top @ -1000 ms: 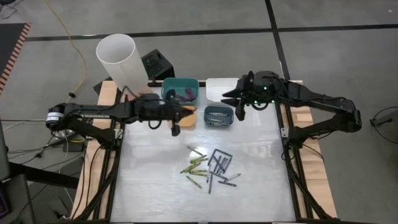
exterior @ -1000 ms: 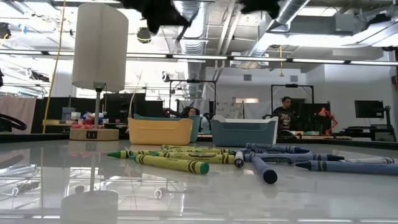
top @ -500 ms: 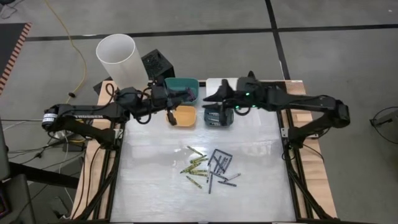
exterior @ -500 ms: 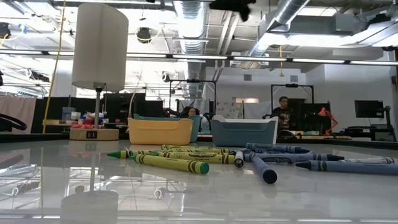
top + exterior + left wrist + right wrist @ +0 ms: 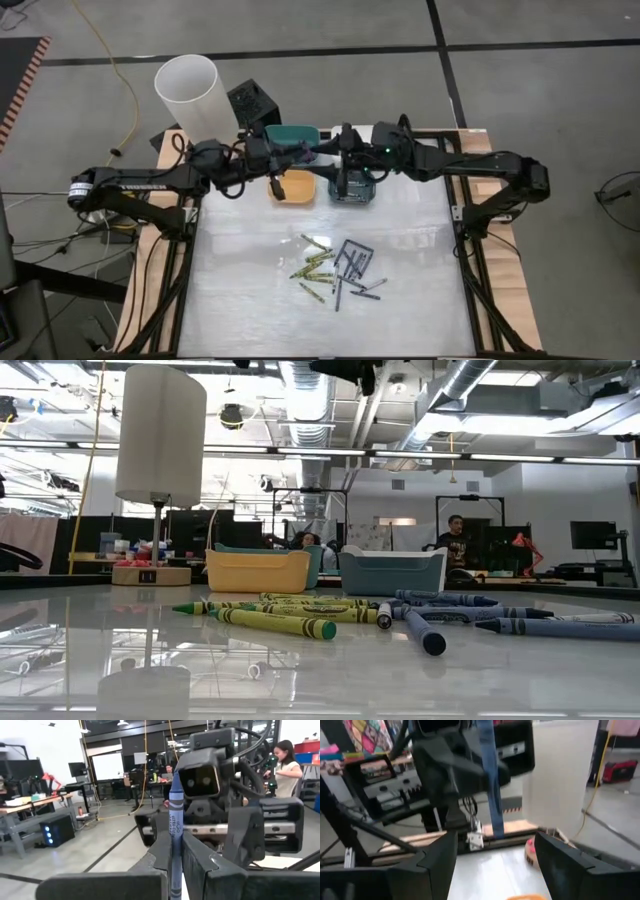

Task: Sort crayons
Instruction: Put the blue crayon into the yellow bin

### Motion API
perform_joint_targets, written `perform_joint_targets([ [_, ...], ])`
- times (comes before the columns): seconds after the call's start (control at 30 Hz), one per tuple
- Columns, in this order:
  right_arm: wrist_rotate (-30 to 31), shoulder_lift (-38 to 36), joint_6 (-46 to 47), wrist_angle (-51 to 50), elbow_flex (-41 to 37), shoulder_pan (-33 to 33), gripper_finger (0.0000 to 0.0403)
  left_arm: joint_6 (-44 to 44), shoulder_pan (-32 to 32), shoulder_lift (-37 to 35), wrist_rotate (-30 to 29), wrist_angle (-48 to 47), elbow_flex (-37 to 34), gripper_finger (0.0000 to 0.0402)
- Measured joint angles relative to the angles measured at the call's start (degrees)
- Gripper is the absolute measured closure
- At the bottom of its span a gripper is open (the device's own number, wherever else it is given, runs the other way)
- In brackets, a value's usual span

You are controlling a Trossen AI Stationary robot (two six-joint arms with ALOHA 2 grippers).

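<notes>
My left gripper (image 5: 306,158) reaches in from the table's left, above the bins, shut on a blue crayon (image 5: 175,827) that stands upright. My right gripper (image 5: 332,160) faces it from the right. It is open, and in the right wrist view its two fingers (image 5: 432,865) stand apart on either side of the blue crayon (image 5: 488,785) without touching it. The other crayons (image 5: 336,269), yellow-green, grey and blue, lie in a loose pile on the table's middle (image 5: 330,615). My left gripper pinches the blue crayon's paper-wrapped shaft (image 5: 174,862) between its two fingers, partway along its length. The fingers come level from the table's left and lie across the crayon. The crayon stands upright, lifted clear, its lower end (image 5: 497,831) hanging below the fingers.
At the far side stand a teal bin (image 5: 285,135), a yellow bin (image 5: 297,188) and a grey-blue bin (image 5: 352,190). A tall white lamp (image 5: 190,92) and a black box (image 5: 250,100) stand at the far left. People sit in the room beyond.
My right gripper has travelled toward the table's left, over the bins, up to my left gripper, and has tipped up to level. My left gripper rose a little and tipped up from pointing down early on, then kept still with the blue crayon.
</notes>
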Motion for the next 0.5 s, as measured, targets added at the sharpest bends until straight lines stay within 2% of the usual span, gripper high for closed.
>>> perform_joint_targets([
  [0.5, 0.1, 0.0, -0.2, 2.3, 0.0, -0.7, 0.0138, -4.3, 0.3, 2.0, 1.2, 1.9, 0.0, 0.039],
])
